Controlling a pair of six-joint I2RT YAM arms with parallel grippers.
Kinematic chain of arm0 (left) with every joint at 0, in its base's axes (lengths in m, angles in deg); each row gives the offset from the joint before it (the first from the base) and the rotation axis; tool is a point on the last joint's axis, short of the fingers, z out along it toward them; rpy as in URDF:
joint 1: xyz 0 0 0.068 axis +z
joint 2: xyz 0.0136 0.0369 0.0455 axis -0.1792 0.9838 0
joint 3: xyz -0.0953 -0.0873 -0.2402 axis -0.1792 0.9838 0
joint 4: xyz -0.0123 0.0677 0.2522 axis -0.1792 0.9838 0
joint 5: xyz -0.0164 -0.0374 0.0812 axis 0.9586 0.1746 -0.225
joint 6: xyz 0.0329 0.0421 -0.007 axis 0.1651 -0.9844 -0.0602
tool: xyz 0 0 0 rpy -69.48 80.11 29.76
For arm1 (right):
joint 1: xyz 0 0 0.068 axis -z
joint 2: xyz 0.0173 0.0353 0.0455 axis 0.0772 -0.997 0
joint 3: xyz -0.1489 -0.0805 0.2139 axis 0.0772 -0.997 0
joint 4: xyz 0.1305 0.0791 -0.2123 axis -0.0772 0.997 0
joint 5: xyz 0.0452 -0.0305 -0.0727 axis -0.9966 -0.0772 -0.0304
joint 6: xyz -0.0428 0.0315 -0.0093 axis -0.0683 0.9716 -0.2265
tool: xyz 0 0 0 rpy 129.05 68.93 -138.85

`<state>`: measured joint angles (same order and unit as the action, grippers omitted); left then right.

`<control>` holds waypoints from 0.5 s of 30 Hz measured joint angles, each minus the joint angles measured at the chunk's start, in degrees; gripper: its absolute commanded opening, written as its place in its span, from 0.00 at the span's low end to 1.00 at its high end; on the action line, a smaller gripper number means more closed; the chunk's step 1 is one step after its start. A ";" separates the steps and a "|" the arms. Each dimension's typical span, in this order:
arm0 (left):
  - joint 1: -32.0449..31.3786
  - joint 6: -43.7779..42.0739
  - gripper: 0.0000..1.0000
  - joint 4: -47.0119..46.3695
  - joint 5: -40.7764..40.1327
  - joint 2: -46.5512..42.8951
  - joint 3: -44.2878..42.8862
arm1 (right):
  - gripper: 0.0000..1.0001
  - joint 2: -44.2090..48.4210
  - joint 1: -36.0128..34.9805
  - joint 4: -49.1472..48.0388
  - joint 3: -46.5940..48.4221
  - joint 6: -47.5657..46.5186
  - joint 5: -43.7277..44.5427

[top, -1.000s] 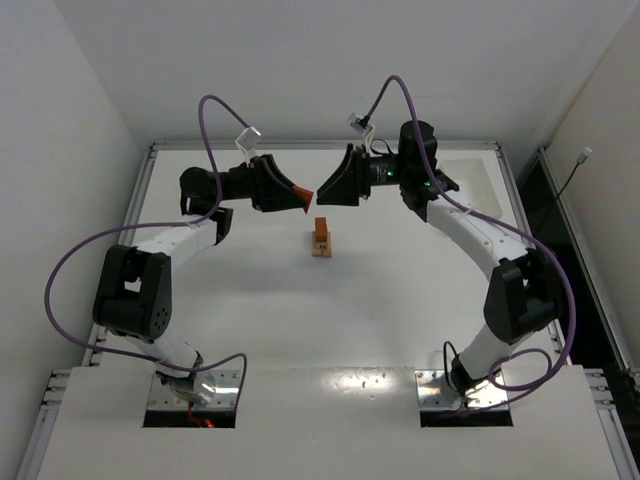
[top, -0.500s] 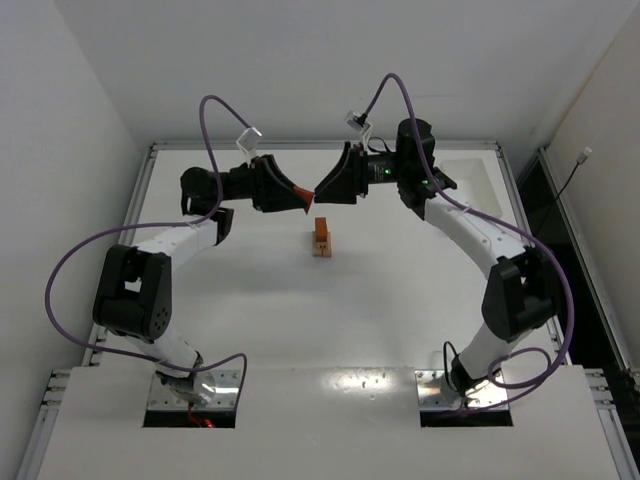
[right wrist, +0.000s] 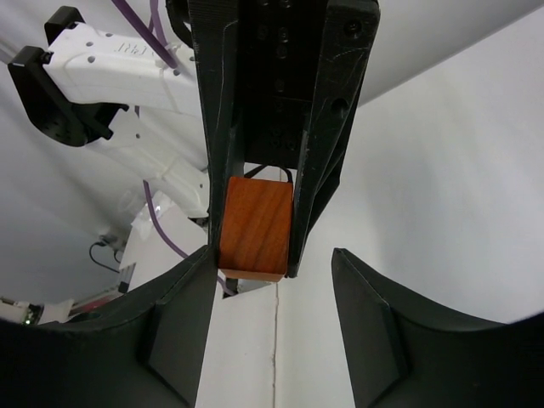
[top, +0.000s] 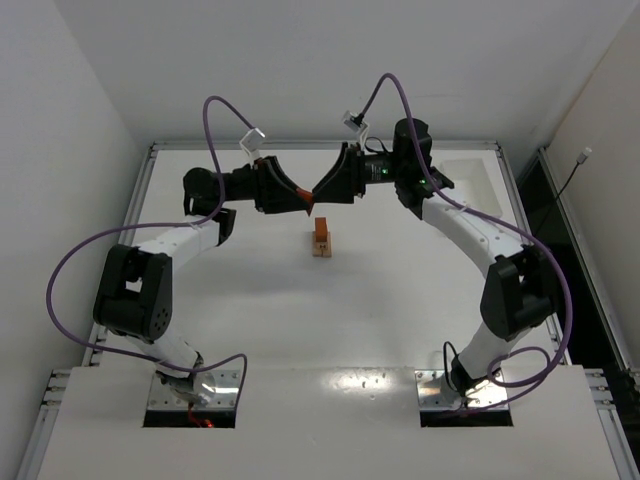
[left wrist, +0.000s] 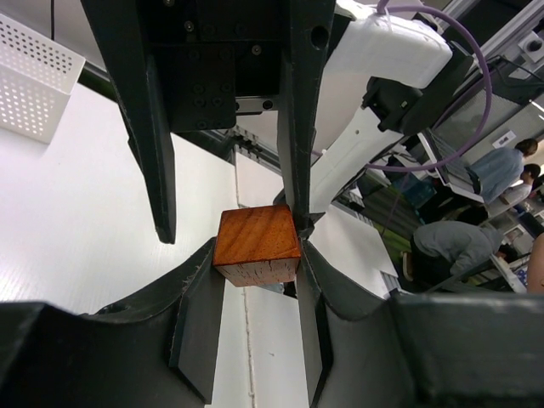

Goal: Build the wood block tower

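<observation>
grippers met tip to tip in the air over the far middle of the table point(top: 400, 300). left gripper point(top: 304, 204) was clamped on a red-brown block point(left wrist: 257, 245), pinching it at two opposite sides, with a grained face toward the left wrist camera. right gripper point(top: 319, 194) was spread wide and held nothing, its fingers point(left wrist: 146, 127) straddling the block from the opposite side. one finger looked to be at the block's corner, the other stood clear of it. block hung off the table, near the tower point(top: 321, 238) but apart from it. tower stood on the table between the arms, a short one-wide stack of tan and red-brown pieces. white perforated tray point(left wrist: 34, 81) sat on the table well apart.
</observation>
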<state>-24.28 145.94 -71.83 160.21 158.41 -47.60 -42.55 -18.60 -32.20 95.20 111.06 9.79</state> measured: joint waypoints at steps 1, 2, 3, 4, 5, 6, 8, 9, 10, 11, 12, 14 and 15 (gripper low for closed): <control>0.00 0.00 0.00 0.02 -0.02 0.00 0.00 | 0.49 0.00 0.00 0.00 0.00 0.02 0.02; 0.00 0.02 0.00 0.02 -0.02 0.00 0.00 | 0.47 0.00 0.00 0.00 0.00 0.02 0.00; 0.00 0.00 0.00 0.02 -0.02 0.02 0.00 | 0.45 0.00 0.00 -0.02 0.00 0.13 -0.17; 0.00 0.00 0.00 0.04 0.00 0.04 0.00 | 0.44 0.00 0.00 -0.04 0.02 0.22 -0.33; 0.00 0.00 0.00 0.02 0.07 0.09 0.00 | 0.40 0.00 0.00 -0.04 0.07 0.26 -0.46; 0.00 -0.02 0.00 0.07 0.09 0.11 0.00 | 0.37 0.00 0.00 -0.07 0.11 0.28 -0.59; 0.00 0.02 0.00 0.09 0.15 0.17 0.00 | 0.29 0.00 0.00 -0.37 0.17 0.48 -1.03; 0.02 0.11 0.00 0.04 0.22 0.28 0.00 | 0.24 0.00 0.00 -0.55 0.20 0.52 -1.18; 0.09 0.17 0.00 0.02 0.02 0.50 0.00 | 0.23 0.00 0.00 -0.87 0.22 0.55 -1.31; 0.04 0.33 0.00 -0.20 -0.22 0.76 -0.07 | 0.20 0.00 0.00 -0.85 0.22 0.57 -1.20; 0.02 0.48 0.00 -0.35 -0.17 0.94 -0.07 | 0.19 -0.17 0.02 -0.87 0.22 0.59 -1.38; 0.04 0.74 0.00 -0.44 0.09 1.18 -0.11 | 0.15 -0.42 0.00 -0.96 0.22 0.59 -1.55; 0.04 1.09 0.01 -0.70 0.22 1.42 -0.20 | 0.13 -0.50 0.02 -1.07 0.22 0.59 -1.73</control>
<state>-24.23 147.03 -72.53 160.43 159.83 -47.80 -43.05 -18.58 -33.27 95.42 111.65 8.06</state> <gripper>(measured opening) 0.314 0.296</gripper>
